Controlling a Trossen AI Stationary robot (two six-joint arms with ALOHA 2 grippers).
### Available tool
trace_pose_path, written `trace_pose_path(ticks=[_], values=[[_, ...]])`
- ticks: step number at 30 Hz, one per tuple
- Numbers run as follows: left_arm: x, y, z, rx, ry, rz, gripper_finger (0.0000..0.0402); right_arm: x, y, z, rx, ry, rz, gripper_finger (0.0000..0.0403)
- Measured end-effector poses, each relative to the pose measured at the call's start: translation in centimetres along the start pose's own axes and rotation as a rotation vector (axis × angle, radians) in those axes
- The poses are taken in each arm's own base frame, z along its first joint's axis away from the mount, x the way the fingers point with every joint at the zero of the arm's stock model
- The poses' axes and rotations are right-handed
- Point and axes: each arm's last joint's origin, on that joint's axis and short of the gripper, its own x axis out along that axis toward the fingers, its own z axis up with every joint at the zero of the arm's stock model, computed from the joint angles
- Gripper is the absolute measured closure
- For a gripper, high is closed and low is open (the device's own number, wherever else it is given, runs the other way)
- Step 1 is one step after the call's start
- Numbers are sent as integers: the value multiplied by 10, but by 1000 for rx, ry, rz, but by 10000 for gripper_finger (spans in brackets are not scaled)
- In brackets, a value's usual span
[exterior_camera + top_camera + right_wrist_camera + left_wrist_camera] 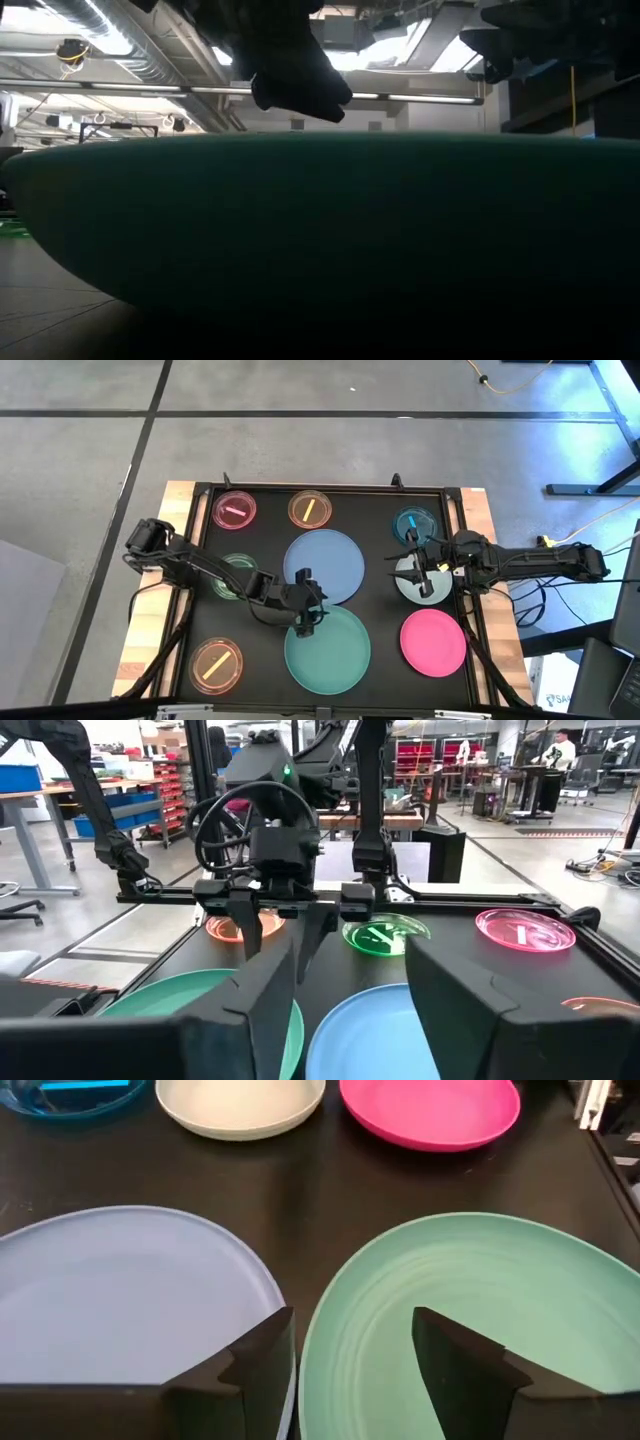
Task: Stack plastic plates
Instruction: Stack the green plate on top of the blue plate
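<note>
- Workshop floor around a black table (190, 625) on a wooden base; shelving, benches and a distant person seen in right wrist view.
- Nine plates lying singly, none stacked yet; task judged barely begun.
- Light-blue plate (325, 565) at centre, teal plate (328, 650) just beside it toward the near edge, rims nearly touching.
- White plate (415, 585) and pink plate (433, 642) on right side, close together, apart from the big pair.
- Small plates along far edge: translucent pink (235, 510), orange (310, 509), cyan (415, 523). Green (233, 575) partly under left arm. Second orange (217, 665) at near left corner.
- Left end effector (305, 618) over far rim of teal plate, fingers spread, straddling rim, gripping nothing. Probably lining up a grasp.
- Right end effector (424, 588) over white plate, fingers apart, nothing between them.
- Left to do, by guess: teal onto blue or the reverse, then mediums, then the five small plates.
- Low view blocked by teal rim (320, 220); little else readable.
</note>
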Motion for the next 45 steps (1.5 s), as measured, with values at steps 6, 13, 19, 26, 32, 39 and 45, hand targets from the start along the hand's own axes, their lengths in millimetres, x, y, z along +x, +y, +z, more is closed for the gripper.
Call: trace_pose_path(ticks=[6,13,19,26,32,39,45], values=[[2,3,-7,-72,60,32,206,0,0,0,0,0,-1,215],[20,11,-24,-127,162,84,206,0,-1,0,-1,0,-45,215],[39,10,-45,-127,254,79,206,0,-3,-1,1,8,-83,215],[45,9,-51,-131,288,45,218,0,-3,-1,-1,8,-83,215],[45,9,-51,-128,287,43,264,0,-3,-1,-1,8,-83,215],[45,9,-51,-103,285,47,309,0,-3,-1,-1,8,-83,215],[45,9,-51,-102,284,49,317,0,-3,-1,-1,8,-102,215]])
